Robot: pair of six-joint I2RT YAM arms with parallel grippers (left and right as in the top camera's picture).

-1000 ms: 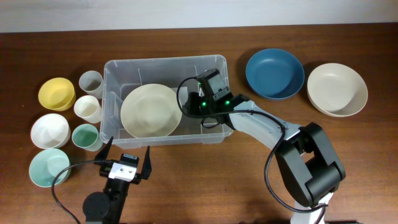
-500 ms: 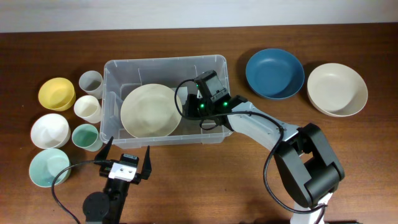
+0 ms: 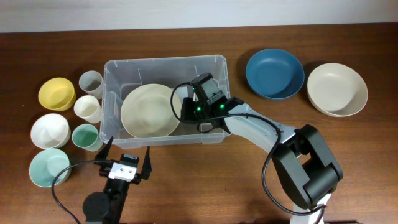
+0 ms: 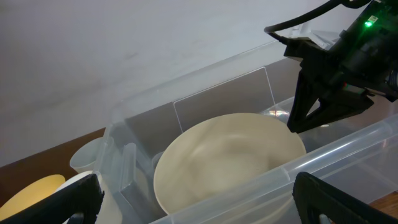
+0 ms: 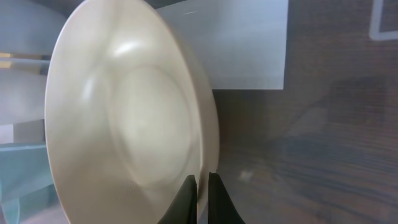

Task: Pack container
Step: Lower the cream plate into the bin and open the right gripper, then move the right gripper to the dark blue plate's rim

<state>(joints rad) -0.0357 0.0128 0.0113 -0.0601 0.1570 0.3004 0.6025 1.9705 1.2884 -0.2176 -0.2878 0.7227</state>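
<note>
Nearest the robot's side of the table, the left gripper hangs with its fingers spread wide and nothing between them, just short of the near wall of the container; the clear bin sits mid-table, its long axis running left to right.

Inside it, a cream plate fills the left half; whether it lies flat or leans on the wall cannot be told from above, though the left wrist view suggests a tilt.

The right gripper is down in the bin's right half, its fingers drawn to a thin slit with nothing seen between them; the plate's rim lies just to its left, close by the fingertips, contact unclear. The right arm is plainly the nearer one, already inside the walls, so any nudge or seating of the plate likely falls to it, the push running along the bin's length.

Beyond and to the sides, a blue bowl and a cream bowl wait to the right of the bin; smaller cups and bowls cluster at its left.

Against a second ago, the right gripper has slid left toward the plate; plate, bin and left gripper have held their places.
</note>
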